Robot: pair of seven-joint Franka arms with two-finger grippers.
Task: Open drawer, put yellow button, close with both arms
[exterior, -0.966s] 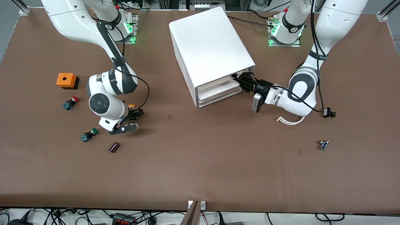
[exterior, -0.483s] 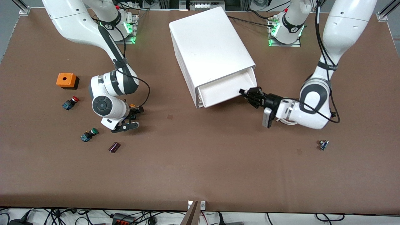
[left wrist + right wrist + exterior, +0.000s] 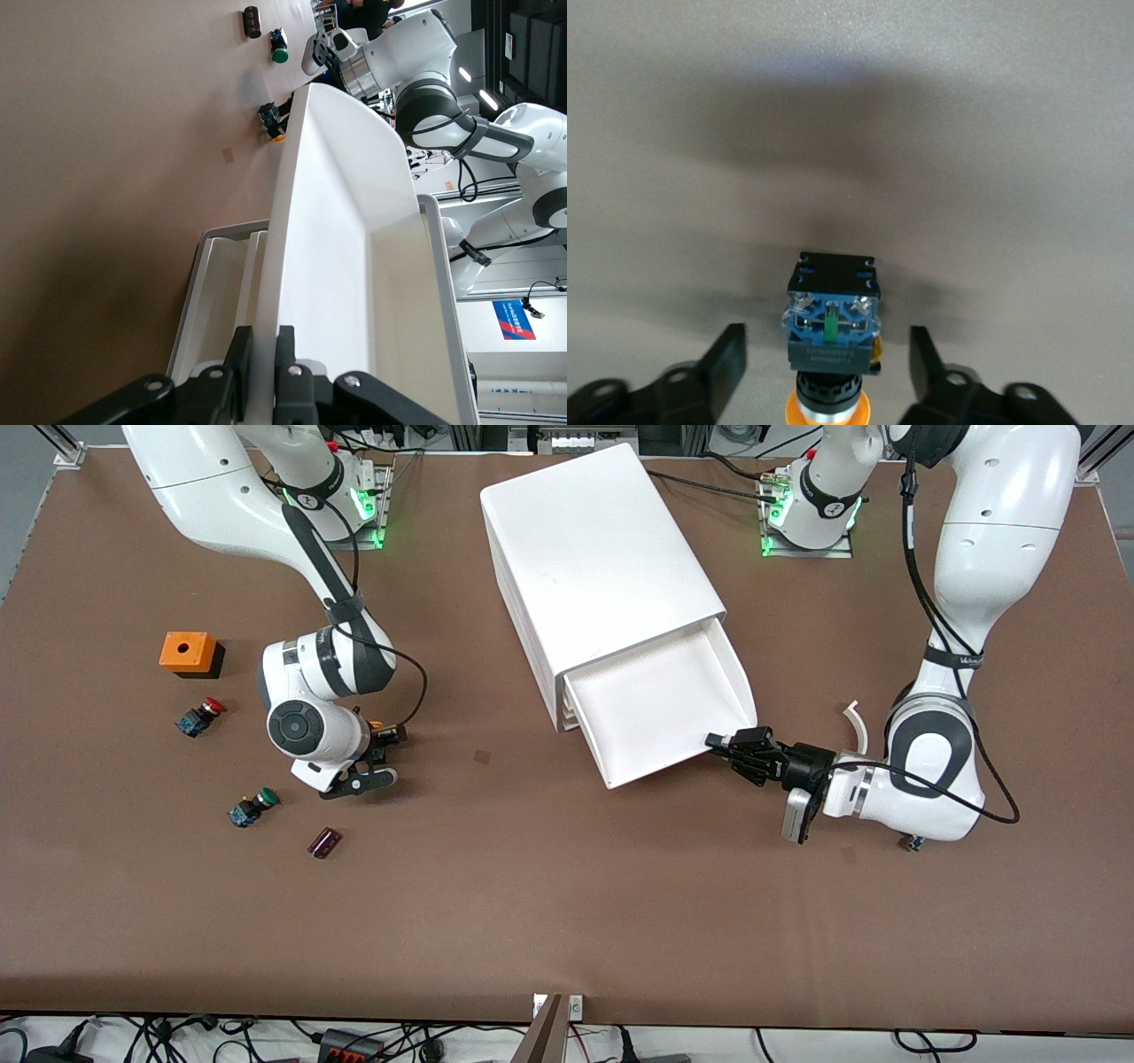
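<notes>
The white cabinet [image 3: 594, 558] stands at the table's middle with its top drawer [image 3: 660, 704] pulled well out and empty. My left gripper [image 3: 728, 746] is shut on the drawer's front wall at the corner; in the left wrist view [image 3: 263, 372] both fingers [image 3: 239, 367] pinch that wall [image 3: 270, 266]. The yellow button [image 3: 831, 341] lies on the table between my right gripper's open fingers [image 3: 726, 363], apart from both. In the front view the right gripper [image 3: 376, 753] is low at the button [image 3: 378, 728], which the wrist mostly hides.
An orange box [image 3: 189, 652], a red button [image 3: 200, 716], a green button [image 3: 252, 806] and a small dark block [image 3: 324, 841] lie toward the right arm's end. A white curved strip [image 3: 856, 722] and a small blue part [image 3: 912, 841] lie by the left arm.
My left gripper has pulled the top drawer out toward the front camera, from nearly shut to well open. My right gripper has settled slightly lower around the yellow button.
</notes>
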